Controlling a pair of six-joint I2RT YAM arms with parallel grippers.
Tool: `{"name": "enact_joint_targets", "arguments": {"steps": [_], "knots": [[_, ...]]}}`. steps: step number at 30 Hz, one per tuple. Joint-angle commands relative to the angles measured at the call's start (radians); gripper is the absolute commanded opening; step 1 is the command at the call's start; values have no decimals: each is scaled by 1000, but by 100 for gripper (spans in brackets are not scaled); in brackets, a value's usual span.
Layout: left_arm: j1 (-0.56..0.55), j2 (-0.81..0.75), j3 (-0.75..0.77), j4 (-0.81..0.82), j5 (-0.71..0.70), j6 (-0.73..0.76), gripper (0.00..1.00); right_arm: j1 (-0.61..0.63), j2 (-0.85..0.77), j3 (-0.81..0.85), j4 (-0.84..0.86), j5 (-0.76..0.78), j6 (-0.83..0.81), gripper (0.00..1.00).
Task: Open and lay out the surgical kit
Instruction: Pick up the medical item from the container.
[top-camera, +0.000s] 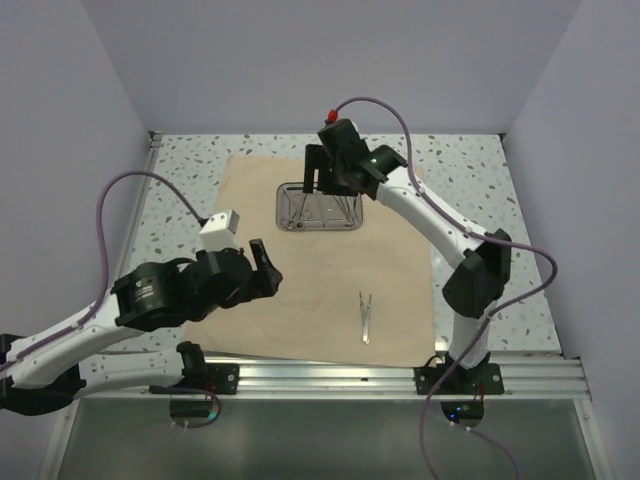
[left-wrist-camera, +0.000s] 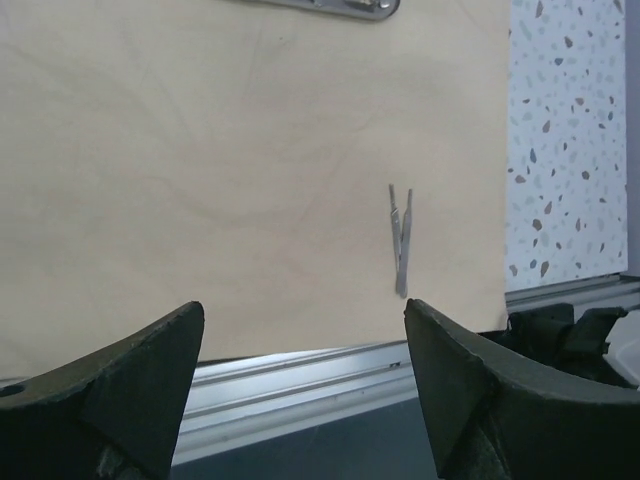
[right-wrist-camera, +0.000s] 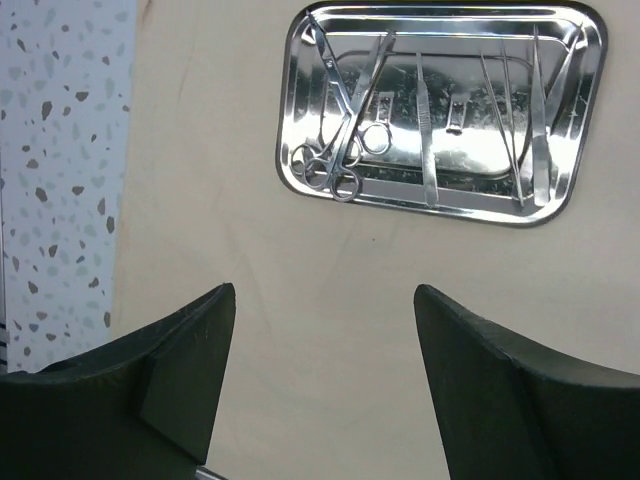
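While both sets of jaws stood wide apart with nothing in them, the right gripper hung over the cloth close to the steel tray. The tray sat straight ahead of its fingers, at the far middle of the tan cloth. Scissors and other thin silver tools lay inside, most running the short way across the tray, so I think the jaws could close across one. The right arm was much nearer to it. The left gripper hung over the cloth's near left part. One loose pair of tweezers lay near the cloth's near right corner, with lots of bare cloth beside it for more tools.
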Motion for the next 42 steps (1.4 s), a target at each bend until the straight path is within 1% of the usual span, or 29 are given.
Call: {"name": "enact_joint_targets", "arguments": {"steps": [1, 2, 3, 4, 5, 6, 8, 10, 13, 14, 17, 18, 22, 23, 27, 30, 32, 34, 42], "knots": [[-3, -117, -49, -126, 26, -54, 84, -13, 122, 162, -57, -4, -2, 76], [-3, -137, -33, -178, 19, -68, 84, -13, 207, 253, -69, 2, -5, 76], [-3, -152, -23, -198, 14, -69, 84, -13, 246, 308, -111, 11, -8, 76], [-2, -184, -20, -197, 14, -57, 83, -13, 298, 366, -141, 28, -11, 76], [-2, -196, -17, -197, 6, -51, 83, -15, 377, 477, -172, 62, -17, 76], [-2, -213, -19, -197, 0, -45, 83, -13, 416, 521, -221, 76, -20, 76], [-2, -215, -28, -197, -23, -40, 84, -16, 473, 560, -235, 103, -31, 75], [-2, -184, -20, -197, -30, -30, 84, -21, 482, 534, -231, 117, -33, 74], [-2, -122, 18, -197, -52, 7, 85, -24, 467, 436, -203, 146, -45, 73], [-2, -108, 35, -196, -79, 12, 86, -26, 461, 385, -194, 149, -52, 73], [-2, -56, 67, -196, -145, 24, 91, -33, 444, 325, -162, 159, -85, 72], [-2, -36, 76, -196, -159, 24, 94, -33, 436, 313, -153, 151, -95, 71], [0, 10, 103, -127, -201, 75, 99, -36, 439, 274, -125, 149, -148, 71], [1, 20, 103, -107, -198, 122, 99, -36, 441, 268, -120, 156, -154, 70], [32, 99, 116, -41, -156, 211, 99, -52, 441, 222, -82, 137, -163, 69], [70, 139, 116, 10, -116, 277, 99, -64, 442, 192, -50, 97, -163, 68], [119, 152, 112, 51, -70, 324, 99, -67, 450, 187, -30, 73, -168, 66], [167, 165, 104, 70, -38, 345, 99, -67, 456, 195, -22, 59, -172, 65], [192, 198, 103, 88, -32, 366, 99, -67, 528, 270, -21, 24, -180, 61]]}}
